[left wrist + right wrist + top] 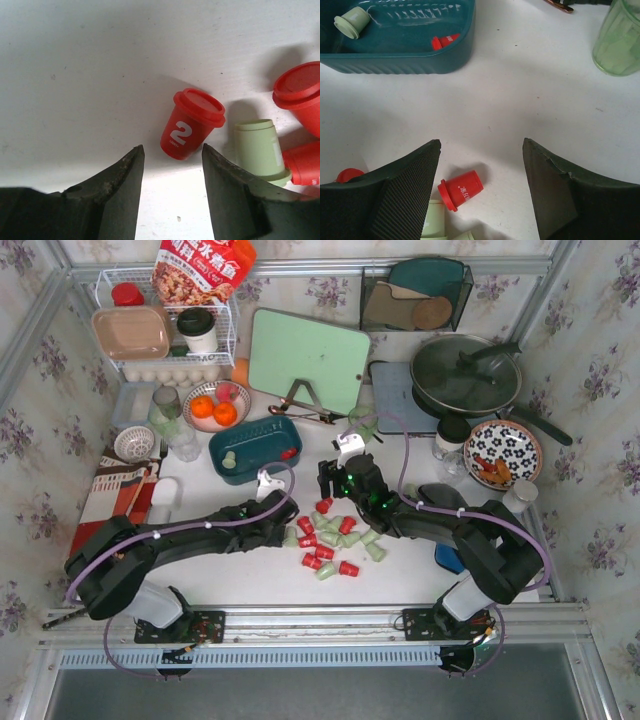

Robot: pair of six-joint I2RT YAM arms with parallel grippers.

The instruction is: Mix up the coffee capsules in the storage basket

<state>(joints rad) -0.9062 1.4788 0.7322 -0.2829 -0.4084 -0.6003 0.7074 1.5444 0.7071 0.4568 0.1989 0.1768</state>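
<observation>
Left end effector (171, 150) and right end effector (481, 142) both hang jaws apart, gripping nothing, over the coffee capsules (308, 540) heaped on the table (400, 580). Only two, one red and one green, lie in the storage basket (260, 445) at ten o'clock from the heap. By my judgement, most of the task is left.

top external: high at the 6 o'clock edge, looking down on the whole table (250, 580)
left wrist: very near the table, coffee capsules (192, 124) at 3 o'clock
right wrist: slightly higher, storage basket (395, 65) at 11 o'clock
shared: coffee capsules, all views
</observation>
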